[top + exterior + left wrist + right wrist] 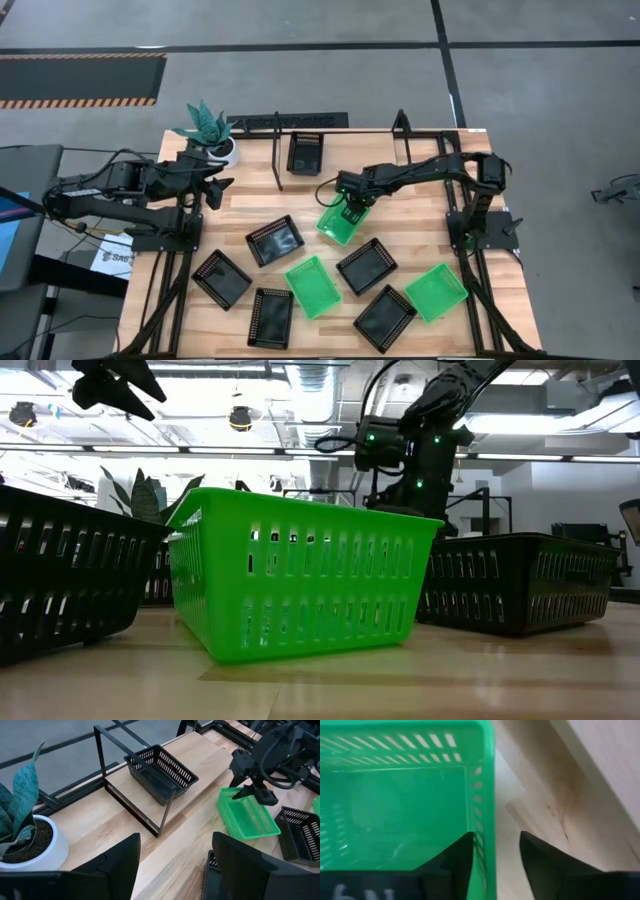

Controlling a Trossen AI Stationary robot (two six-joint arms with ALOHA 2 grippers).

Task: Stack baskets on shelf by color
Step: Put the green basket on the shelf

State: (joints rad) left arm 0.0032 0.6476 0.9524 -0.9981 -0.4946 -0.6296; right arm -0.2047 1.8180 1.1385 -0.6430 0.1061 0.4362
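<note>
My right gripper (349, 206) is open and reaches from the table's right over a green basket (337, 224) at mid-table. In the right wrist view its fingers (495, 852) stand astride one wall (485, 795) of that basket, one inside and one outside. The left wrist view shows the same basket (247, 815) resting on the table. Two more green baskets (313, 286) (436, 292) and several black ones (275, 240) lie on the near half. The black rod shelf (278, 165) at the far edge holds one black basket (305, 152). My left gripper (214, 190) waits open at the left. My right gripper comes from above, pointing down, with one finger (455, 860) inside the green basket and one (545, 860) outside its wall. The inner finger lies close against the wall (481, 840), and the outer finger stands apart from it. Whether either touches, I cannot tell.
A teal plant in a white pot (212, 135) stands at the far left corner, beside my left gripper (172, 865). Black baskets (366, 265) (385, 318) lie close around the green ones. Bare wood shows between the shelf and the baskets.
</note>
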